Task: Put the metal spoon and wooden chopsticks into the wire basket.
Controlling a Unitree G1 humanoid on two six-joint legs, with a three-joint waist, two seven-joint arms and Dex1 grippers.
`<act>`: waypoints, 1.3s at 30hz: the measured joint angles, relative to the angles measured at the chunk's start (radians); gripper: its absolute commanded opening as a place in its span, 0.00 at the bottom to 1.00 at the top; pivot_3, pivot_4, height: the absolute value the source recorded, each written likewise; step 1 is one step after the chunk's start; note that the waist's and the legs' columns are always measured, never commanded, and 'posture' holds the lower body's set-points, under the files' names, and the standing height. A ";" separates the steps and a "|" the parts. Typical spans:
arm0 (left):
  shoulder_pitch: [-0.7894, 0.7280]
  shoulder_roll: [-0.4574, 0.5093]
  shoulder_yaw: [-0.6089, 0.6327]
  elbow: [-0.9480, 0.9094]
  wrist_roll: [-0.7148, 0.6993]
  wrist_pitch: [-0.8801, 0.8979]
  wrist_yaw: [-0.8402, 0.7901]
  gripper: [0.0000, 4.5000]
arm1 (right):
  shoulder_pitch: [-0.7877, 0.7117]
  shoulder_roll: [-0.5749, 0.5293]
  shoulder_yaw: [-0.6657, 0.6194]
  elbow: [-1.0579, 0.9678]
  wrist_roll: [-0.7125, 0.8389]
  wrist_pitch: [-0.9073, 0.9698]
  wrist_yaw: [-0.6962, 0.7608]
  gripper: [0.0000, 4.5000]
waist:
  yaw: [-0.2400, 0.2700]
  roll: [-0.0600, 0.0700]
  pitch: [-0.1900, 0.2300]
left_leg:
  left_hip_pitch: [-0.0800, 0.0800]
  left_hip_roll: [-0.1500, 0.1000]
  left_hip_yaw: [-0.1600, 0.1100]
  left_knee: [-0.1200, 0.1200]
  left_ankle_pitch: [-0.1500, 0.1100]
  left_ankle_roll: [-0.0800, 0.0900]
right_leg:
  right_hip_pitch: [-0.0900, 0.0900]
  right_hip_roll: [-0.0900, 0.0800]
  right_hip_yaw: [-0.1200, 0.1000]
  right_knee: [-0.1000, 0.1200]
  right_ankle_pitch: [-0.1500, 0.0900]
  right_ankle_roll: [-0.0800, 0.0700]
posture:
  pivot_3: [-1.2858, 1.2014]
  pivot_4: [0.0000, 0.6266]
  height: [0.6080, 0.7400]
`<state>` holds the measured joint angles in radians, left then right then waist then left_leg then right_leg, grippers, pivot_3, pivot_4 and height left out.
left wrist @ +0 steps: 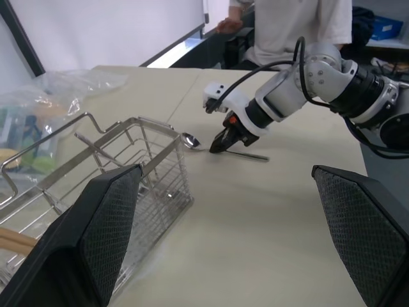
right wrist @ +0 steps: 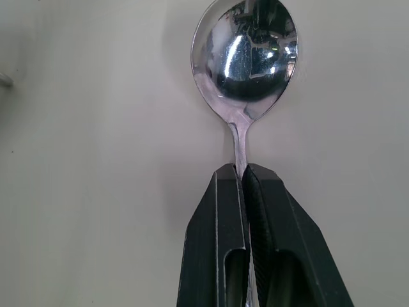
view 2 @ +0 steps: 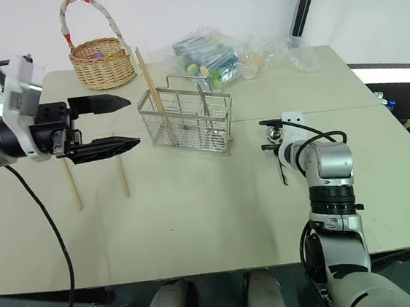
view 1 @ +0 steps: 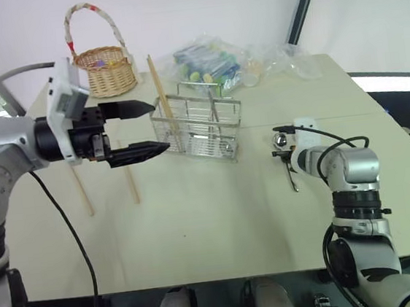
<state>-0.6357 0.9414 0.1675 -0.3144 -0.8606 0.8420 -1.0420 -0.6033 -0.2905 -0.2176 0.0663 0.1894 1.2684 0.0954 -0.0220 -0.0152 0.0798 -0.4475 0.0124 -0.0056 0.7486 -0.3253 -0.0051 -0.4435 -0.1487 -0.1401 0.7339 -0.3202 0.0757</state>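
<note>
The metal spoon (right wrist: 246,48) lies on the table to the right of the wire basket (view 1: 199,128), bowl facing up. My right gripper (right wrist: 243,169) is shut on the spoon's thin handle just behind the bowl, pointing steeply down at the table. Two wooden chopsticks stand tilted in the basket's left compartment. Two more chopsticks (view 1: 82,192) (view 1: 130,182) lie flat on the table left of the basket. My left gripper (view 1: 160,127) hovers open above the table, pointing at the basket's left end, with nothing between its fingers.
A round wicker basket (view 1: 108,68) with a tall handle stands at the back left. Clear plastic bags (view 1: 206,62) of packaged items lie behind the wire basket. A person (left wrist: 287,25) sits beyond the table's far side in the left wrist view.
</note>
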 measured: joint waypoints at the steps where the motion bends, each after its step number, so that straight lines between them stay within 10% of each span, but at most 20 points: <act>1: 0.000 -0.002 -0.001 0.002 0.001 0.000 0.000 1.00 | 0.003 -0.004 0.010 0.000 0.000 -0.014 0.008 0.01 | 0.000 0.000 0.000 | 0.000 0.000 0.000 0.000 0.000 0.000 | 0.000 0.000 0.000 0.000 0.000 0.000 | 0.52 0.24 0.15; 11: -0.009 -0.041 -0.006 0.035 0.024 -0.007 0.030 1.00 | -0.068 -0.082 0.042 -0.099 -0.011 -0.489 0.108 0.01 | 0.000 0.003 0.009 | -0.001 0.000 0.001 0.000 0.000 0.001 | -0.001 0.000 0.001 0.000 0.001 0.004 | 0.52 0.24 0.15; 21: -0.008 -0.077 -0.004 0.041 0.044 -0.028 0.071 1.00 | -0.252 0.210 0.061 -0.116 0.122 -0.602 0.078 0.01 | -0.013 0.002 0.009 | -0.002 0.000 -0.001 0.000 -0.001 0.001 | -0.006 0.001 0.001 0.003 0.000 0.004 | 0.52 0.24 0.15; 32: -0.009 -0.080 0.035 0.029 0.038 -0.021 0.138 1.00 | -0.230 0.259 0.155 0.059 0.093 -0.811 0.124 0.01 | -0.022 0.002 0.009 | -0.004 -0.007 0.001 0.001 0.000 0.001 | -0.004 0.001 0.002 0.003 0.001 0.004 | 0.52 0.24 0.15; 39: -0.008 -0.079 0.059 0.015 0.015 -0.002 0.176 1.00 | -0.186 0.261 0.155 0.175 0.051 -0.969 0.118 0.68 | -0.022 0.003 0.009 | -0.004 -0.006 0.000 0.002 0.000 0.000 | -0.004 0.001 0.003 0.004 0.001 0.004 | 0.52 0.24 0.15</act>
<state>-0.6434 0.8619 0.2266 -0.2994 -0.8457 0.8401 -0.8664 -0.7897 -0.0293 -0.0624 0.2408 0.2400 0.2995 0.2135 -0.0441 -0.0125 0.0891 -0.4517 0.0063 -0.0053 0.7501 -0.3256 -0.0047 -0.4478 -0.1477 -0.1368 0.7376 -0.3196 0.0798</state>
